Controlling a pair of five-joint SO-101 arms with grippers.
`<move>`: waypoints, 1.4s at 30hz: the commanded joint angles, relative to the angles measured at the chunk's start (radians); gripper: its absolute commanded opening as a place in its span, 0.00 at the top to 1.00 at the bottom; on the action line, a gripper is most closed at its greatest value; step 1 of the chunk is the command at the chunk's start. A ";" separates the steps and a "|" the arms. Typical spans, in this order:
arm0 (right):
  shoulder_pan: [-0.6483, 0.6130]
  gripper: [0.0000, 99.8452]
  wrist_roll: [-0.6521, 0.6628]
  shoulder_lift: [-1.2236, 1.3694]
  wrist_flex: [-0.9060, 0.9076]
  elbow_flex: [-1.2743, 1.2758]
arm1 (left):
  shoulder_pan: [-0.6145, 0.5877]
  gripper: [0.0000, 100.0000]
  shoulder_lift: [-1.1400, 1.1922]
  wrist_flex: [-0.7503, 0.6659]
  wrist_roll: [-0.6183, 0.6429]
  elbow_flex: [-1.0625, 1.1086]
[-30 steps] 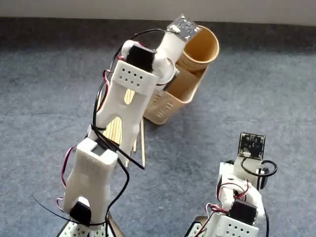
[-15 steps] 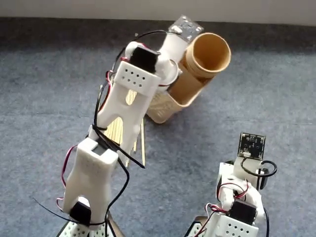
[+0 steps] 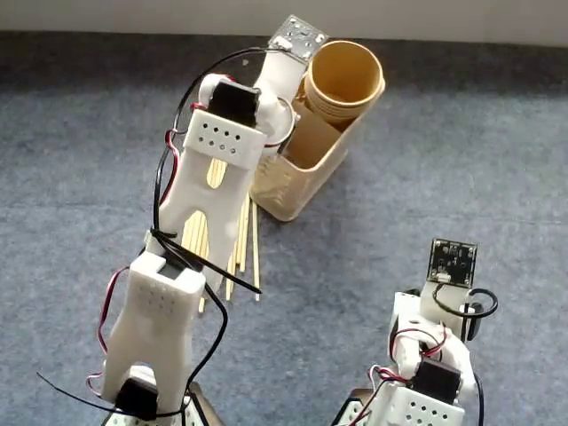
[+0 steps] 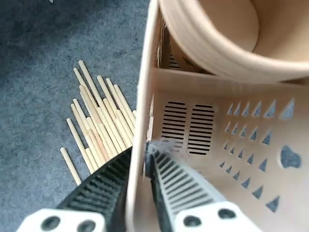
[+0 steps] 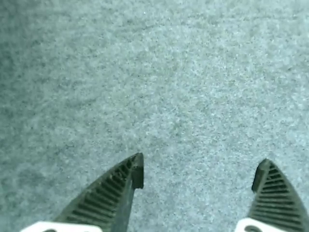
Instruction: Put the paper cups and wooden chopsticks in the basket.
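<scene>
Left hand [image 4: 145, 151] pinching basket [image 4: 212, 121] rim | chopsticks [image 4: 99, 121] just beside, outside | right hand [image 5: 199, 173] wide, carpet [image 5: 145, 72] below

The table cover [image 5: 154, 72] looked like grey felt or short carpet, matt and fuzzy, with a rough nap. The basket [image 4: 217, 121] was beige plastic, smooth with a faint sheen, its walls pierced by moulded slots and triangles. The paper cups [image 4: 217, 43] were tan paper, matt, with smooth rolled rims. The chopsticks [image 4: 99, 121] were pale bare wood, dry-looking and unvarnished. The left gripper [image 4: 139, 150] and the right gripper [image 5: 200, 171] both had black matt plastic fingers ribbed with fine ridges, set on white plastic mounts. The arm shells [image 3: 217, 191] were white plastic, matt and slightly grainy.
</scene>
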 commanded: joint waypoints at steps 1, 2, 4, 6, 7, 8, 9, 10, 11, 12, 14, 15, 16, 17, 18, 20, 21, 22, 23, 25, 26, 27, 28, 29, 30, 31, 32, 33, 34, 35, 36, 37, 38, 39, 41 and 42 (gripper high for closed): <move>-0.008 0.65 0.006 -0.008 -0.001 0.007 | -0.004 1.00 0.099 -0.003 0.035 0.005; -0.008 0.65 0.006 -0.008 -0.001 0.007 | -0.007 1.00 0.099 0.002 0.035 -0.004; -0.008 0.65 0.006 -0.008 -0.001 0.007 | -0.008 1.00 0.099 0.017 0.035 -0.065; -0.008 0.65 0.006 -0.008 -0.001 0.007 | -0.001 1.00 0.099 0.072 0.035 -0.157; -0.008 0.65 0.006 -0.008 -0.001 0.007 | 0.015 1.00 0.099 0.101 0.035 -0.217; -0.008 0.65 0.006 -0.008 -0.001 0.007 | 0.030 1.00 0.099 0.112 0.037 -0.259; -0.008 0.65 0.006 -0.008 -0.001 0.007 | 0.044 1.00 0.091 0.114 0.037 -0.286; -0.008 0.65 0.006 -0.008 -0.001 0.007 | 0.062 1.00 0.070 0.114 0.038 -0.291; -0.008 0.65 0.006 -0.008 -0.001 0.007 | 0.082 1.00 0.039 0.114 0.038 -0.278; -0.008 0.65 0.006 -0.008 -0.001 0.007 | 0.102 1.00 0.004 0.114 0.040 -0.257; -0.008 0.65 0.006 -0.008 -0.001 0.007 | 0.150 1.00 -0.068 0.112 0.043 -0.205; -0.008 0.65 0.006 -0.008 -0.001 0.007 | 0.171 1.00 -0.107 0.112 0.043 -0.185; -0.008 0.65 0.006 -0.008 -0.001 0.007 | 0.191 1.00 -0.143 0.112 0.046 -0.168; -0.008 0.65 0.006 -0.008 -0.001 0.007 | 0.208 1.00 -0.179 0.109 0.057 -0.156; -0.008 0.65 0.006 -0.008 -0.001 0.007 | 0.220 1.00 -0.217 0.109 0.080 -0.145; -0.008 0.65 0.006 -0.008 -0.001 0.007 | 0.229 1.00 -0.283 0.107 0.135 -0.137; -0.008 0.65 0.006 -0.008 -0.001 0.007 | 0.231 1.00 -0.311 0.107 0.152 -0.136; -0.008 0.65 0.006 -0.008 -0.001 0.007 | 0.232 1.00 -0.334 0.107 0.160 -0.128; -0.008 0.65 0.006 -0.008 -0.001 0.007 | 0.232 1.00 -0.348 0.107 0.167 -0.116; -0.008 0.65 0.006 -0.008 -0.001 0.007 | 0.225 1.00 -0.360 0.107 0.187 -0.096; -0.008 0.65 0.005 -0.008 -0.001 0.007 | 0.216 1.00 -0.360 0.107 0.195 -0.085; -0.008 0.65 0.005 -0.008 -0.001 0.007 | 0.206 1.00 -0.360 0.106 0.196 -0.085; -0.008 0.65 0.005 -0.008 -0.001 0.007 | 0.197 1.00 -0.360 0.106 0.201 -0.084; -0.008 0.65 0.005 -0.008 -0.001 0.007 | 0.191 1.00 -0.358 0.106 0.204 -0.084; -0.008 0.65 0.005 -0.008 -0.001 0.007 | 0.179 1.00 -0.358 0.106 0.212 -0.082; -0.008 0.65 0.005 -0.008 -0.001 0.007 | 0.168 1.00 -0.358 0.107 0.219 -0.077; -0.008 0.65 0.005 -0.008 -0.001 0.007 | 0.157 1.00 -0.358 0.107 0.230 -0.059; -0.008 0.65 0.005 -0.008 -0.001 0.007 | 0.153 1.00 -0.360 0.107 0.255 -0.033; -0.008 0.65 0.005 -0.008 -0.001 0.007 | 0.148 1.00 -0.361 0.107 0.279 -0.015; -0.008 0.65 0.005 -0.008 -0.001 0.007 | 0.147 1.00 -0.361 0.107 0.302 0.001; -0.008 0.65 0.005 -0.008 -0.001 0.007 | 0.147 1.00 -0.363 0.107 0.324 0.004; -0.008 0.65 0.005 -0.008 -0.001 0.007 | 0.147 1.00 -0.364 0.107 0.350 0.004; -0.008 0.65 0.005 -0.008 -0.001 0.007 | 0.147 1.00 -0.366 0.107 0.374 0.004; -0.008 0.65 0.005 -0.008 -0.001 0.007 | 0.145 1.00 -0.369 0.107 0.393 0.002; -0.008 0.65 0.005 -0.008 -0.002 0.007 | 0.130 1.00 -0.378 0.107 0.454 -0.004; -0.008 0.65 0.005 -0.008 -0.002 0.007 | 0.114 1.00 -0.389 0.107 0.500 -0.004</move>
